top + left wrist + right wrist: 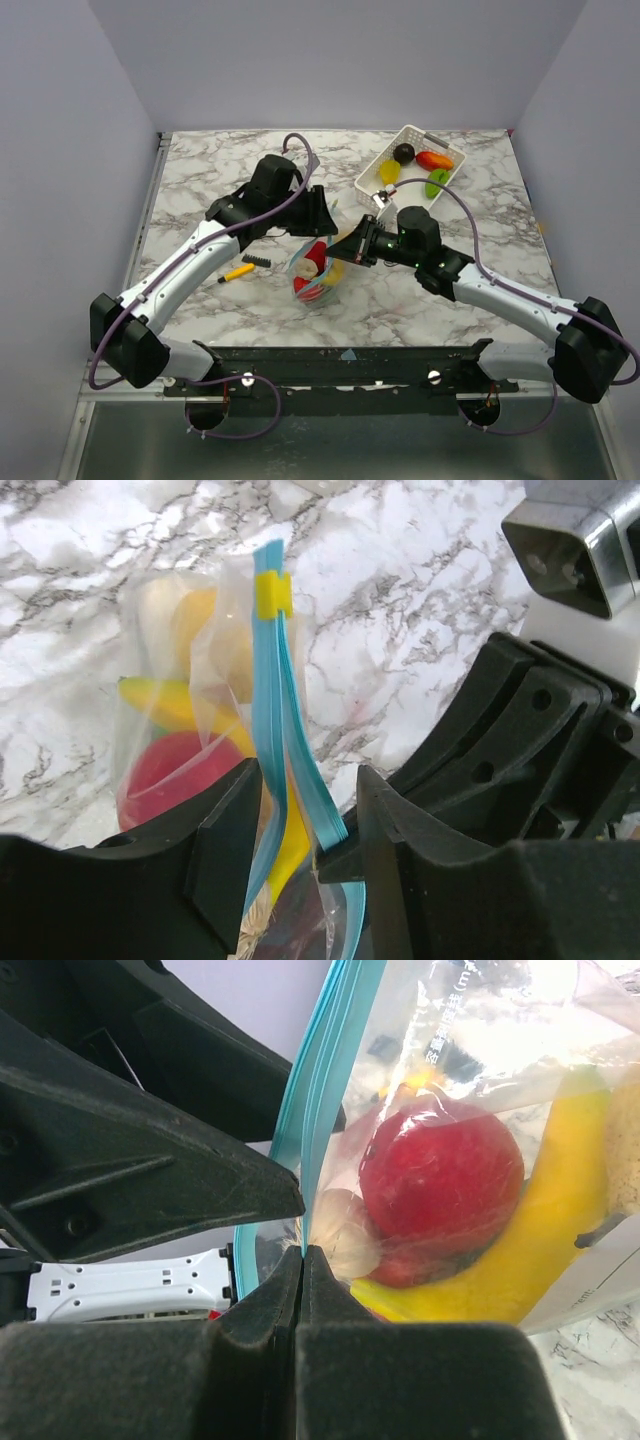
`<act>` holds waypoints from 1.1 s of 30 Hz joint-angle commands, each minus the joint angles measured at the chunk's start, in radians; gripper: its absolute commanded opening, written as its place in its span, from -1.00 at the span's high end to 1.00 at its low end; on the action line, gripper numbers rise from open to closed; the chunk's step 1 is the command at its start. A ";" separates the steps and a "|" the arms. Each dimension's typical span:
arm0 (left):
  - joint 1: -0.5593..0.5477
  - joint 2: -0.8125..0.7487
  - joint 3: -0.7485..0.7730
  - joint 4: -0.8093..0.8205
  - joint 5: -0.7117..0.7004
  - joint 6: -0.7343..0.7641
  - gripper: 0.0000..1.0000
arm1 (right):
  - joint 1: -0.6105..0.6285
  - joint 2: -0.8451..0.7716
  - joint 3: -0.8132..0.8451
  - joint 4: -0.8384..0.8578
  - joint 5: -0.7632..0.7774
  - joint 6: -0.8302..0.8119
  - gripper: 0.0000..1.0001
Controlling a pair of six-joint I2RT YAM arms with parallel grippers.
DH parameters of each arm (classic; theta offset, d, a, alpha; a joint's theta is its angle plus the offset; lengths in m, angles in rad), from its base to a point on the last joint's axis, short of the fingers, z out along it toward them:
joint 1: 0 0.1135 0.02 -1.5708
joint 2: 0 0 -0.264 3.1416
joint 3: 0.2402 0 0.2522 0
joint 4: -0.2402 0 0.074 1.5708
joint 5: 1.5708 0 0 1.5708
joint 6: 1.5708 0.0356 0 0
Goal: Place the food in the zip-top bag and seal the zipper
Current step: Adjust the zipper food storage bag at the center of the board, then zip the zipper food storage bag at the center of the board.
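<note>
Marble table [200,200]: right gripper [303,1260], clamped, pins the zip-top bag [315,270]; left gripper [300,820] straddles the zipper [268,680], jaws parted. Sealing needs a straight, firm pinch.

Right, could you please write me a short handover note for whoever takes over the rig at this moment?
Left gripper: open, jaws either side of the light blue zipper strip, not clamping it.
Right gripper: shut on the floppy clear zip-top bag beside that strip, holding it up.
Done: a red round toy fruit, a yellow banana-shaped one and a whitish piece are in the bag.
Left: a dark purple toy piece, a red-orange one, a yellow one and a green one lie in the white slotted basket; full zipper closure cannot be told.
</note>
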 commanded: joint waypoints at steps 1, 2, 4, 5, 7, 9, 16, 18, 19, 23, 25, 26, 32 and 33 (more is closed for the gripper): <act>-0.033 0.042 0.075 -0.050 -0.131 0.028 0.10 | 0.000 0.012 -0.008 0.056 -0.027 0.010 0.99; -0.041 0.048 0.084 -0.061 -0.157 0.032 0.10 | -0.001 0.012 -0.008 0.055 -0.027 0.009 0.99; -0.057 0.064 0.106 -0.074 -0.196 0.040 0.09 | -0.001 0.011 -0.008 0.054 -0.028 0.008 0.99; -0.068 0.073 0.118 -0.084 -0.216 0.043 0.10 | 0.000 0.008 -0.008 0.054 -0.026 0.009 0.99; -0.087 0.094 0.145 -0.113 -0.264 0.054 0.14 | 0.000 0.006 -0.004 0.045 -0.021 0.002 0.99; -0.099 0.114 0.172 -0.140 -0.302 0.066 0.31 | 0.000 0.006 0.007 0.027 -0.016 -0.011 0.99; -0.096 0.143 0.218 -0.179 -0.287 0.144 1.00 | 0.003 0.009 0.078 -0.135 0.018 -0.154 0.33; -0.081 0.143 0.221 -0.172 -0.216 0.191 1.00 | 0.002 0.001 0.118 -0.248 0.066 -0.263 0.00; -0.067 0.138 0.214 -0.163 -0.155 0.216 1.00 | 0.002 -0.009 0.129 -0.290 0.085 -0.331 -0.08; 0.002 0.101 0.166 -0.107 0.120 0.297 1.00 | -0.016 -0.068 0.165 -0.385 0.127 -0.564 -0.24; 0.035 0.090 0.153 -0.103 0.242 0.339 1.00 | -0.053 -0.091 0.162 -0.376 0.110 -0.647 -0.30; 0.048 0.086 0.147 -0.108 0.282 0.362 1.00 | -0.088 -0.096 0.157 -0.361 0.071 -0.681 -0.32; 0.071 0.041 0.083 -0.071 0.379 0.388 1.00 | -0.238 -0.075 0.098 -0.132 -0.213 -0.755 -0.75; 0.071 0.035 0.073 -0.061 0.395 0.385 1.00 | -0.241 -0.066 0.095 -0.109 -0.234 -0.768 -0.82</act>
